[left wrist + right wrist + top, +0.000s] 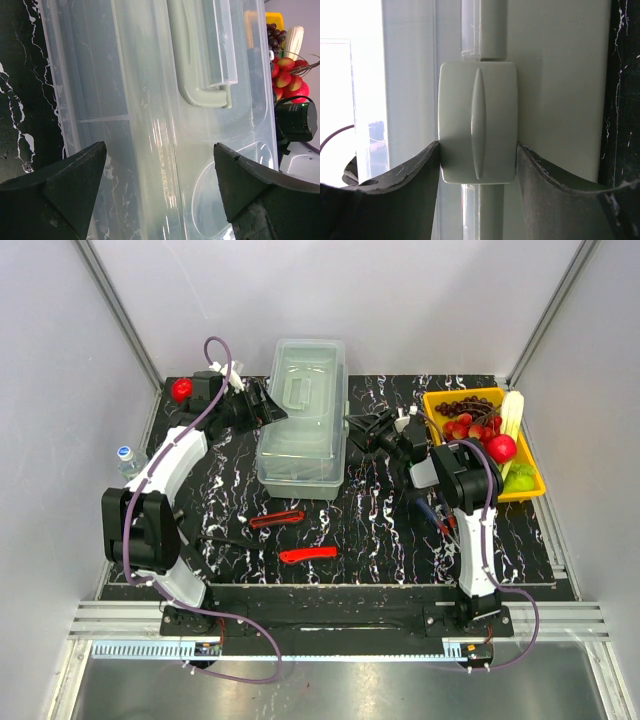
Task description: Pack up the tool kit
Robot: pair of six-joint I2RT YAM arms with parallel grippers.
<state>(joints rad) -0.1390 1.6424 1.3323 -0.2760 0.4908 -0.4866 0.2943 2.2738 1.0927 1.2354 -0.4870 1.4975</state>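
Note:
The tool kit's translucent grey-green toolbox [303,420] stands shut at the table's back centre, its lid handle [186,60] on top. My left gripper [272,410] is open at the box's left side, and the box wall [150,100] fills the space between its fingers [75,185]. My right gripper [478,147] is shut on the latch [477,130] at the box's right side, with a finger touching each edge. In front of the box lie two red-handled tools [277,519] [309,555]. A blue-handled tool [432,510] lies by the right arm.
A yellow tray [524,494] of fruit sits at the back right, close behind the right arm. A water bottle [125,458] stands on the table at its left edge. A red ball [181,389] rests in the back left corner. Walls close in on three sides.

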